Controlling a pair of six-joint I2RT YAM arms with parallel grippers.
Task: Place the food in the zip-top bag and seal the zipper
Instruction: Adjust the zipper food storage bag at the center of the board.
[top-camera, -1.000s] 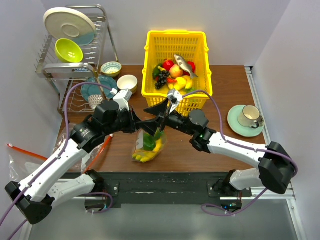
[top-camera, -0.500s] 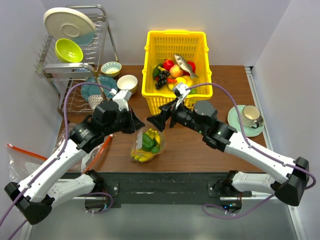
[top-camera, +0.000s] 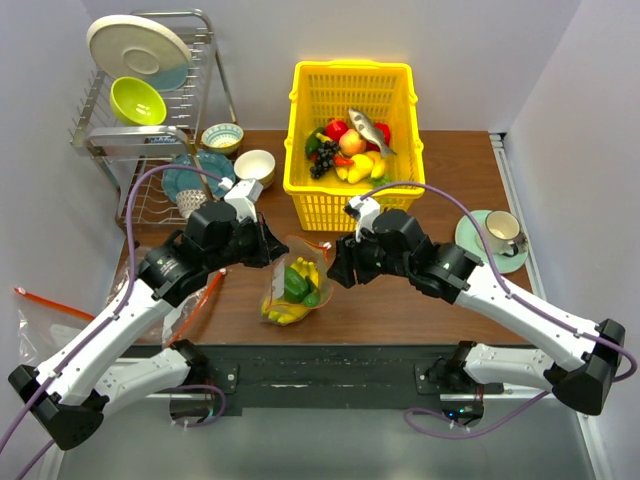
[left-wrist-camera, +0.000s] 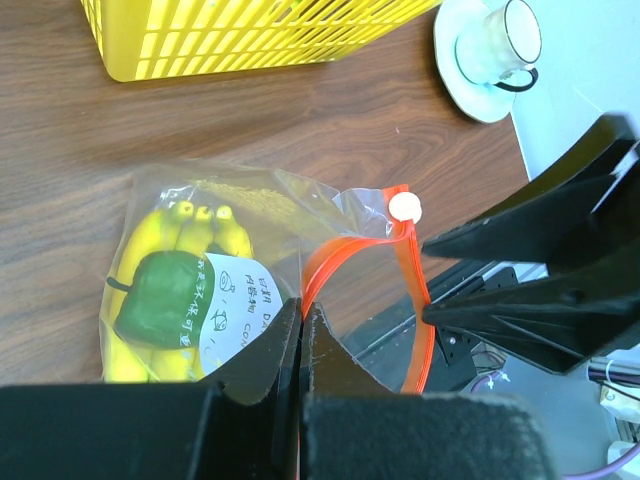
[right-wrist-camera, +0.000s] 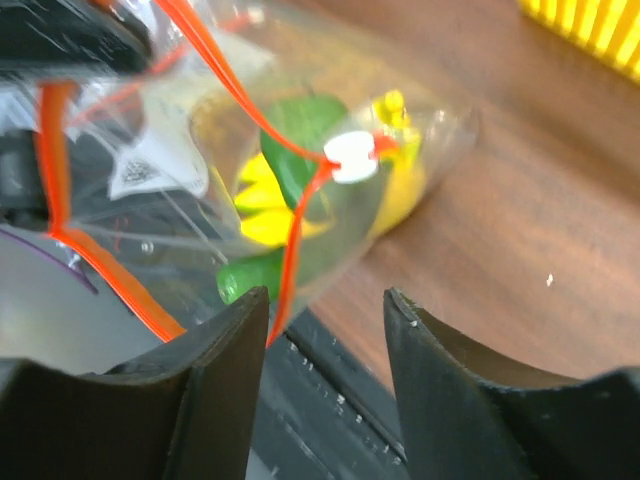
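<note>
The clear zip-top bag (top-camera: 293, 290) hangs over the front middle of the table. My left gripper (top-camera: 281, 251) is shut on its mouth edge, seen close in the left wrist view (left-wrist-camera: 302, 306). Inside lie a yellow banana bunch (left-wrist-camera: 165, 240) and a green vegetable piece (left-wrist-camera: 158, 300). The orange-red zipper (left-wrist-camera: 418, 290) gapes in an open loop, with its white slider (left-wrist-camera: 404, 207) at the far end. My right gripper (top-camera: 336, 272) is open and empty, just right of the bag. In its wrist view (right-wrist-camera: 325, 300) the slider (right-wrist-camera: 349, 157) and the food (right-wrist-camera: 300, 140) sit ahead of the jaws.
A yellow basket (top-camera: 352, 190) with more toy food stands behind the bag. A dish rack (top-camera: 150, 110) and bowls (top-camera: 254, 163) are at the back left. A cup on a saucer (top-camera: 497, 238) is at the right. Another clear bag (top-camera: 60, 320) lies at the left.
My right gripper drew back from over the bag's mouth, then came down at the bag's right side. The left gripper has kept its hold and not moved.
</note>
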